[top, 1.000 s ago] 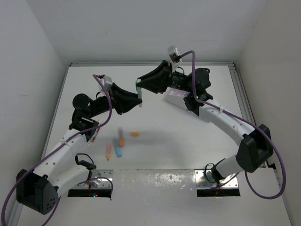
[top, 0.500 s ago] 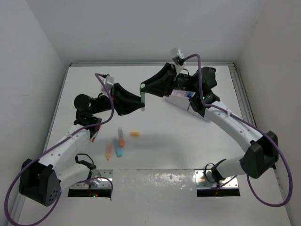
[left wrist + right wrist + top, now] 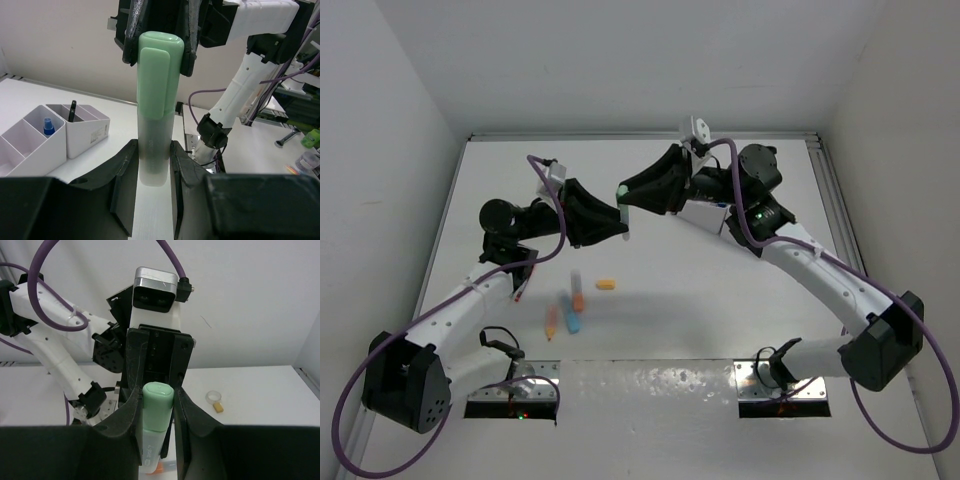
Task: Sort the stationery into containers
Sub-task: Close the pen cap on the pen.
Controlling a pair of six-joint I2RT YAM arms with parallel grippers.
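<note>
A green marker (image 3: pixel 623 212) with a pale green cap and a clear body hangs in the air over the middle of the table, held from both ends. My left gripper (image 3: pixel 617 226) is shut on its clear lower body (image 3: pixel 155 150). My right gripper (image 3: pixel 626 190) is shut on the capped end (image 3: pixel 158 402). The white containers (image 3: pixel 55 137) stand at the back, mostly hidden behind the right arm (image 3: pixel 708 206) in the top view. One compartment holds a blue-capped bottle (image 3: pixel 48 126), another a black-handled item (image 3: pixel 72 111).
Below the held marker lie an orange eraser (image 3: pixel 606 284), an orange marker (image 3: pixel 578 299), a blue marker (image 3: pixel 571 321) and an orange pencil-like item (image 3: pixel 551 322). A thin pink pen (image 3: pixel 522 290) lies under the left arm. A clear ring (image 3: pixel 214 397) with a small tan piece (image 3: pixel 218 408) sits further off.
The green marker and both grippers have drifted slightly right and towards me. The right arm's elbow has swung outward to the right. Both grips are unchanged.
</note>
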